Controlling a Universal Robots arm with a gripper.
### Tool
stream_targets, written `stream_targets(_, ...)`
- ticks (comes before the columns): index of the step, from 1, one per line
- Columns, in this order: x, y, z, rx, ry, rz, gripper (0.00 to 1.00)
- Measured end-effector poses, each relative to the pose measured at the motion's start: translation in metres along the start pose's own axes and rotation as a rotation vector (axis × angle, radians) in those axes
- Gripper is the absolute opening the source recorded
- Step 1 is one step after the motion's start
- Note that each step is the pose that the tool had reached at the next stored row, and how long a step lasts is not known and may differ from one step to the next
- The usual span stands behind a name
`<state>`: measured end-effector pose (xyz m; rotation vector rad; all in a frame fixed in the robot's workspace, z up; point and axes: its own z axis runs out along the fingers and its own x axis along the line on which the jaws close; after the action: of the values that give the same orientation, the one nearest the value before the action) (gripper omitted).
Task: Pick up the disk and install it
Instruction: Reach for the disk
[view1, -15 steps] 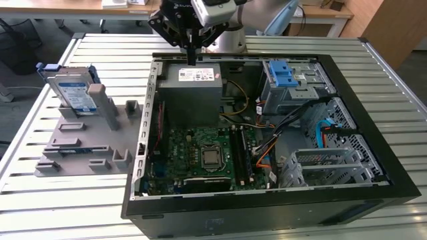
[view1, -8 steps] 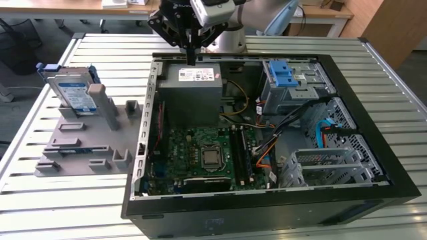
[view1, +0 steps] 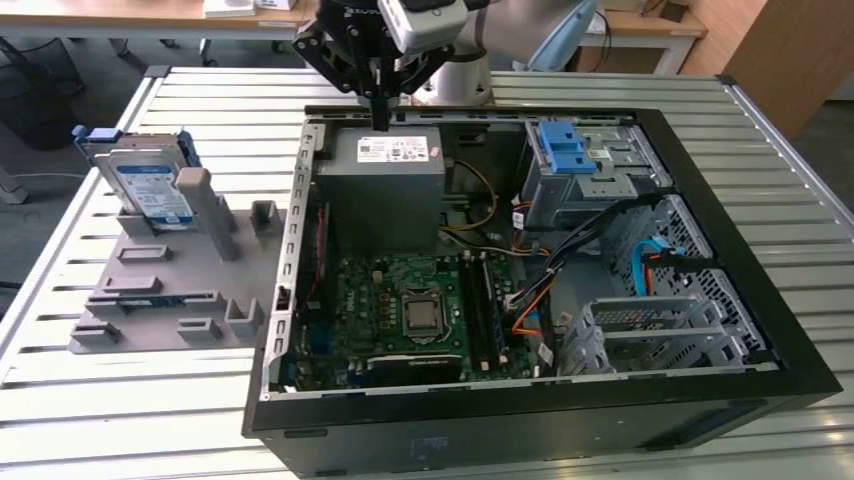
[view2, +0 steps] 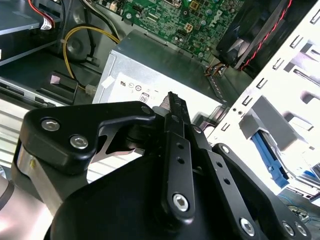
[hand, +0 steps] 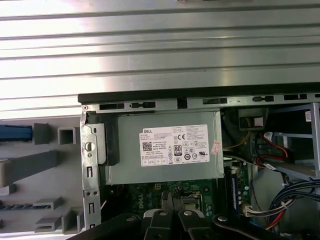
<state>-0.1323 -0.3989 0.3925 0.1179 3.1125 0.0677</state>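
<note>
The disk (view1: 150, 188), silver with a blue-and-white label and a blue carrier frame, stands tilted in a grey holder (view1: 167, 285) on the table, at the exterior view's left. My gripper (view1: 383, 118) hangs well away from it, over the far edge of the open computer case (view1: 787, 330). It is just above the grey power-supply box (view1: 380, 190). Its fingers point down, pressed together with nothing between them. In the first wrist view the gripper (hand: 172, 197) sits over the motherboard beside the power-supply box (hand: 165, 147), and a blue edge of the disk (hand: 15, 132) shows on the holder.
Inside the case, a metal drive bay with a blue latch piece (view1: 571, 150) stands at the far right. A silver drive cage (view1: 641, 330) sits at the near right, with cables (view1: 534, 260) running between them. The motherboard (view1: 400, 310) fills the near left. The table (view1: 107, 420) is slatted metal.
</note>
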Motion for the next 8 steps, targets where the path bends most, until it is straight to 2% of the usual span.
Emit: stream_targets(8, 0.002, -0.0002, 0.0001, 0.0001, 0.0, 0.0, 0.11)
